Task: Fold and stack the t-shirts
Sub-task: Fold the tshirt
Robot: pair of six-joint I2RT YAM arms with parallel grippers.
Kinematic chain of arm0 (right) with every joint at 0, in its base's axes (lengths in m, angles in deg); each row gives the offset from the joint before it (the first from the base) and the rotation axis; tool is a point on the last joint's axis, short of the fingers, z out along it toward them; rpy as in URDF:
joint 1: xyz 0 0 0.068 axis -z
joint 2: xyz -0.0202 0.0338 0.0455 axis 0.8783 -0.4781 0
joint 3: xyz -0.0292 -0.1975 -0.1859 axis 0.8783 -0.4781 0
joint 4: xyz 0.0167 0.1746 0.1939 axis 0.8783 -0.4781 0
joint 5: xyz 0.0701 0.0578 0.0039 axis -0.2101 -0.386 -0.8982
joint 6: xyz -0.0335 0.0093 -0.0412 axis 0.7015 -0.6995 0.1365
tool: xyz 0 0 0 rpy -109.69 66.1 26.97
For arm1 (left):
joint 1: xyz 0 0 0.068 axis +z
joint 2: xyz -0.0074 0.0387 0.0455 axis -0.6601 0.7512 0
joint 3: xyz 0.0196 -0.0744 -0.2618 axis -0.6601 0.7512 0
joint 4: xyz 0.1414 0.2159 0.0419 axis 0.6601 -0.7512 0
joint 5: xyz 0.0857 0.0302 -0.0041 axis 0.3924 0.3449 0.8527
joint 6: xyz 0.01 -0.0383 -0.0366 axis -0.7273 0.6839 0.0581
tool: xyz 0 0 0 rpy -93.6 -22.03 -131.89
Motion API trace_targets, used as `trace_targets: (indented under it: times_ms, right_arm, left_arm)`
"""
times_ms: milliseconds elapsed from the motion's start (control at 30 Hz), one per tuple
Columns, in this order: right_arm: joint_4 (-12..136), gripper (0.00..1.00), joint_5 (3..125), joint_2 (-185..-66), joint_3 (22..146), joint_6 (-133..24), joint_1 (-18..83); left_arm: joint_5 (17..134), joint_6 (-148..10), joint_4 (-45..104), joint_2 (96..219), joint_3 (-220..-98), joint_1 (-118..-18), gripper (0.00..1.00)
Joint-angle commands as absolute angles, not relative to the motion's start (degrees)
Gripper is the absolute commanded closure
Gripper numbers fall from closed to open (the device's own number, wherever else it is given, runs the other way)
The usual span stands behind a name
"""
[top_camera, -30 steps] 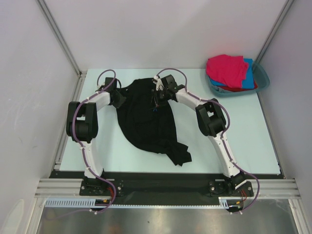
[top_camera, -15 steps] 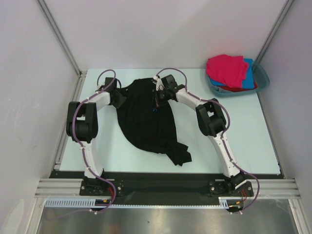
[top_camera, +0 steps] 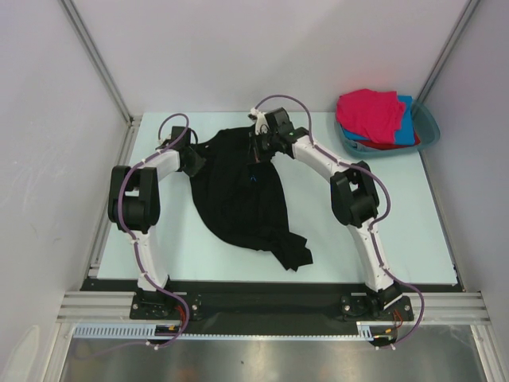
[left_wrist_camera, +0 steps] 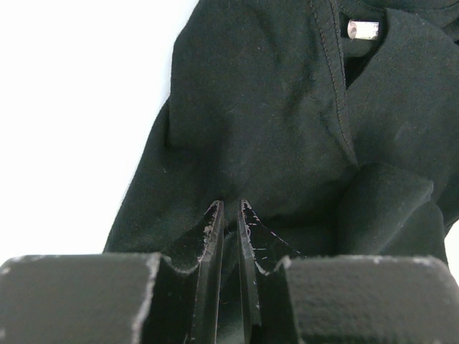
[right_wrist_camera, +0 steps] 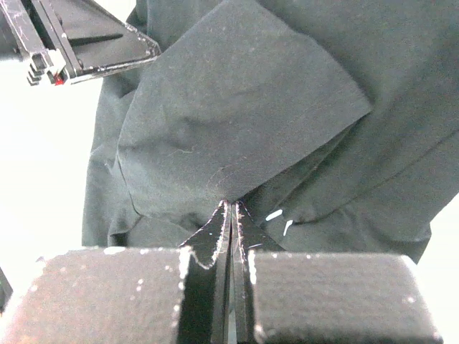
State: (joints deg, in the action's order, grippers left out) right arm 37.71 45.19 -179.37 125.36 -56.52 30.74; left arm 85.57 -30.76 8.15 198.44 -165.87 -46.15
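Observation:
A large black t-shirt [top_camera: 242, 199] lies crumpled in the middle of the table, with its collar end at the far side. My left gripper [top_camera: 194, 159] is at the shirt's left far edge, its jaws shut on a fold of black cloth [left_wrist_camera: 237, 143]. My right gripper [top_camera: 259, 150] is at the shirt's far middle, shut and empty above the same shirt [right_wrist_camera: 237, 115]. The left gripper [right_wrist_camera: 79, 43] also shows at the top left of the right wrist view. A magenta-pink shirt [top_camera: 370, 111] lies on top of a blue one [top_camera: 408, 127] and a red one [top_camera: 388, 146] at the far right.
A teal basin [top_camera: 430, 131] at the far right corner holds the coloured shirts. White walls with metal posts close the table on the left, back and right. The black shirt's hem [top_camera: 293, 253] trails toward the near edge.
My right gripper has shut and moved up a little, its elbow swinging right. The left arm has stayed still.

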Motion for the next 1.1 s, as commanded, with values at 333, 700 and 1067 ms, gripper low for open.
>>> trace_targets:
  times_ms: [333, 700, 1067]
  right_arm:
    - [34.0, 1.00, 59.5, -173.4, 119.3, -57.6, 30.7]
    - [36.2, 0.65, 62.8, -169.8, 110.9, -60.1, 30.4]
    - [36.4, 0.58, 60.0, -173.2, 121.4, -55.1, 32.2]
  left_arm:
    - [86.3, -31.3, 8.8, 195.8, -166.0, -45.5, 0.82]
    - [86.2, -31.3, 8.8, 195.8, -165.7, -45.6, 0.82]
    - [87.4, -32.8, 10.9, 193.9, -166.5, -45.4, 0.82]
